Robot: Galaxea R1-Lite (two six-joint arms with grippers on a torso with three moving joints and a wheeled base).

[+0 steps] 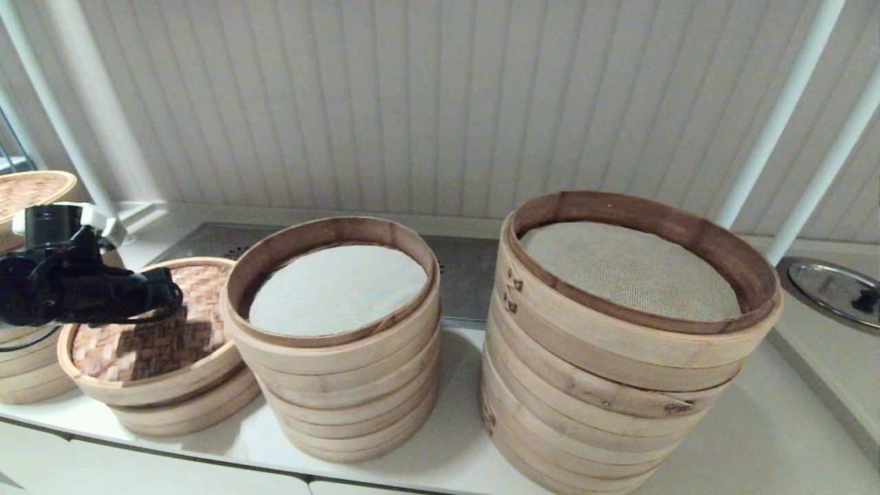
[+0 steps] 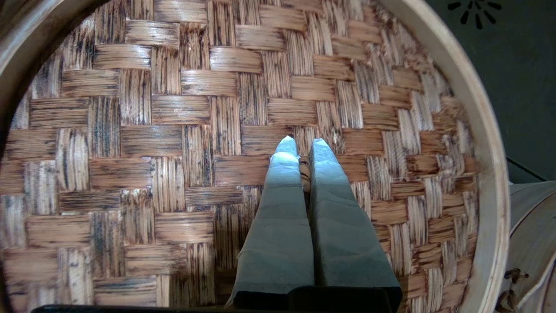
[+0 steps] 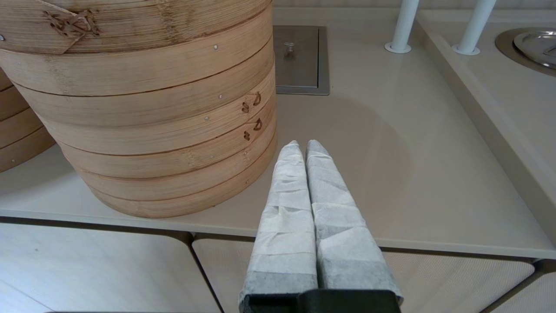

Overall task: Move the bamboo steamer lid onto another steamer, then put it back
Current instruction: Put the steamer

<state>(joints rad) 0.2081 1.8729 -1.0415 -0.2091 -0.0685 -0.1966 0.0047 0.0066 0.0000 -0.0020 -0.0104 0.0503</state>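
Two padded fingers of your left gripper (image 2: 304,150) are pinched together on the small loop knob at the centre of the round bamboo steamer lid with the brown basket-weave top and pale rim band (image 1: 148,337), and only a sliver of that knob shows between the pads in the left wrist view. So the lid is directly under the claw, not off to any side.

That lid is held just above a shallow bamboo steamer ring (image 1: 185,409) at the left end of the pale counter (image 1: 756,440), just beside the tall steamer stack with the white liner (image 1: 337,289). The lid is not seated yet.

Your left arm is clearly the one for this. Being round, the lid has no long axis to line up, so what matters is lowering it onto the ring by the knob and keeping it level.

Head view gives you the layout but hides the knob behind the black arm. The wrist cam shows the grip but none of the neighbours, apart from a sliver of bamboo wall.

Your right gripper (image 3: 302,145) is parked out past the counter's front edge, fingers pressed together on nothing, near the widest steamer stack with the grey mesh liner (image 1: 625,275).
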